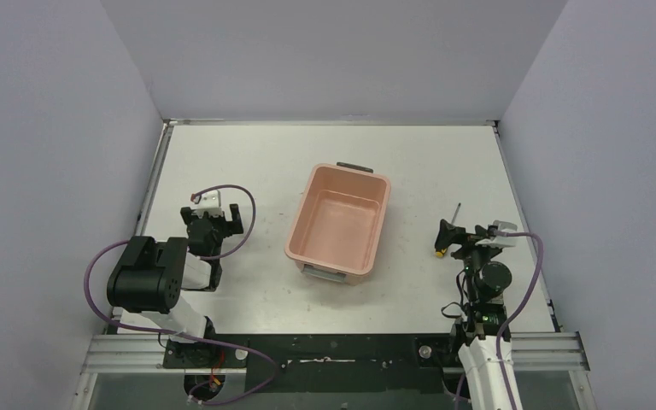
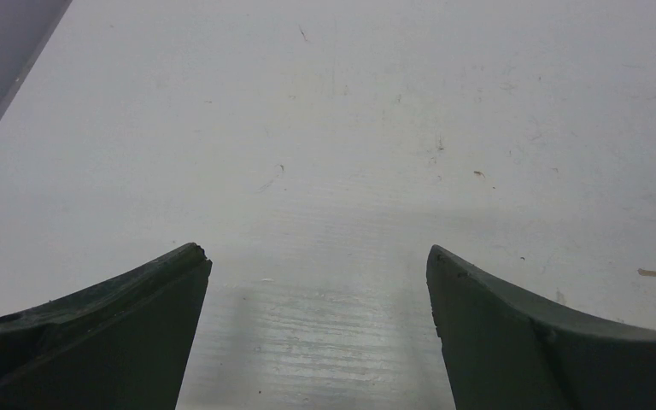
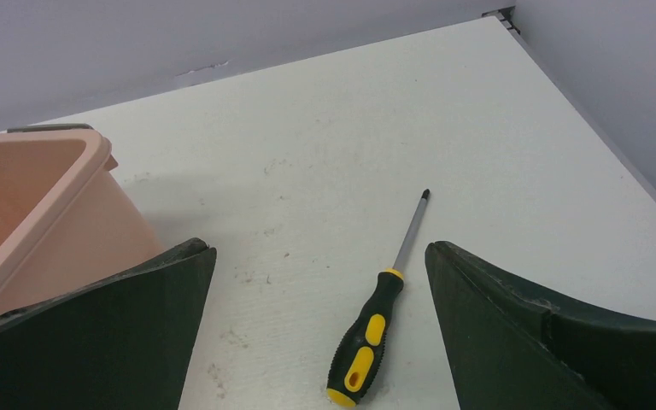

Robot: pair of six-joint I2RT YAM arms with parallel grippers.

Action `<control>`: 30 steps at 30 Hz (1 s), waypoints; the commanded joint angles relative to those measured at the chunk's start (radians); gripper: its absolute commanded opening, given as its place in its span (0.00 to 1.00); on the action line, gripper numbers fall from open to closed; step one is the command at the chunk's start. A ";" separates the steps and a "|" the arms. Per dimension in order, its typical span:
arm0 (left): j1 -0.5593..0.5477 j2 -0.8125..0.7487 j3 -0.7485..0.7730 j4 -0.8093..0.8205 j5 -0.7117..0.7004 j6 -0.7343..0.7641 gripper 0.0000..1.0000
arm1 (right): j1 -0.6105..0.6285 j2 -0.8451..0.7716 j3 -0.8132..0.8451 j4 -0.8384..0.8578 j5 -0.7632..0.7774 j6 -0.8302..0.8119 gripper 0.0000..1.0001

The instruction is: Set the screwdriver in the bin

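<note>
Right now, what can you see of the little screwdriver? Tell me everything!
The screwdriver lies flat on the white table. Its chunky handle looks like black and yellow plastic. A thin metal shaft with a dark tip points toward the table's far edge. The open right gripper hovers by its handle without gripping it, and the pink bin stands apart.

No text, label, brand, number or sign can be read in any view. The screwdriver (image 3: 363, 342) shows only a plain black-and-yellow handle, and the bin (image 3: 85, 222) to its left shows plain pink walls. Any finer marking is too small to tell.
</note>
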 commanded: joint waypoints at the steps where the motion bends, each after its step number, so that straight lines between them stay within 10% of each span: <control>1: -0.002 -0.003 0.018 0.040 -0.002 0.003 0.97 | -0.006 0.056 0.111 -0.002 0.005 0.017 1.00; 14: -0.002 -0.003 0.017 0.041 -0.004 0.003 0.97 | -0.006 0.797 0.878 -0.755 0.203 0.154 1.00; 30: -0.002 -0.004 0.018 0.040 -0.004 0.003 0.97 | -0.004 1.097 0.673 -0.616 0.163 0.156 0.89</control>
